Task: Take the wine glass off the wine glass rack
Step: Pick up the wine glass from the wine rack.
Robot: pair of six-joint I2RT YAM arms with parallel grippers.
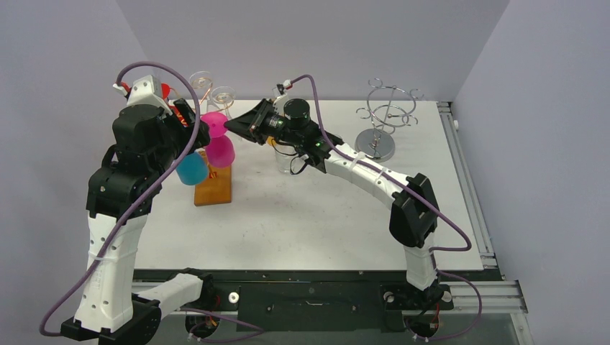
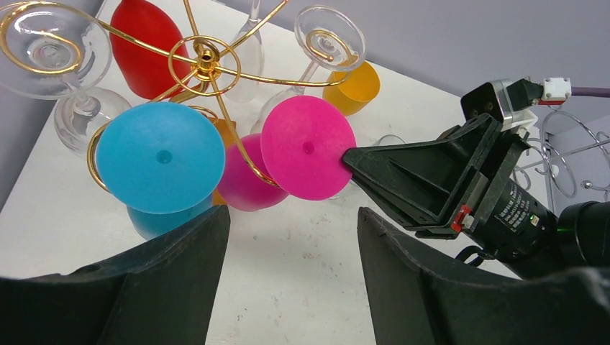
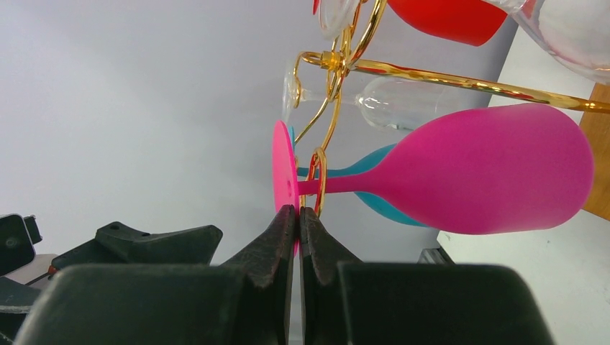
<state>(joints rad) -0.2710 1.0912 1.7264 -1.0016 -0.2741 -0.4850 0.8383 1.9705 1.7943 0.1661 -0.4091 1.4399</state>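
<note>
The pink wine glass (image 3: pixel 489 172) was seen hung bowl-down on the gold rack (image 2: pixel 205 61), at about 10 o'clock on the table (image 1: pixel 302 230), with its stem seated in a wire loop. In the left wrist view its foot (image 2: pixel 308 147) was pinched at the 4 o'clock edge by the right gripper (image 3: pixel 296 215), jaws closed thin on the disc, while the left gripper (image 2: pixel 291 215) was held wide and empty at 6 o'clock. Only the grasp was judged done; the stem had yet to be slid from the loop and the glass carried clear.
</note>
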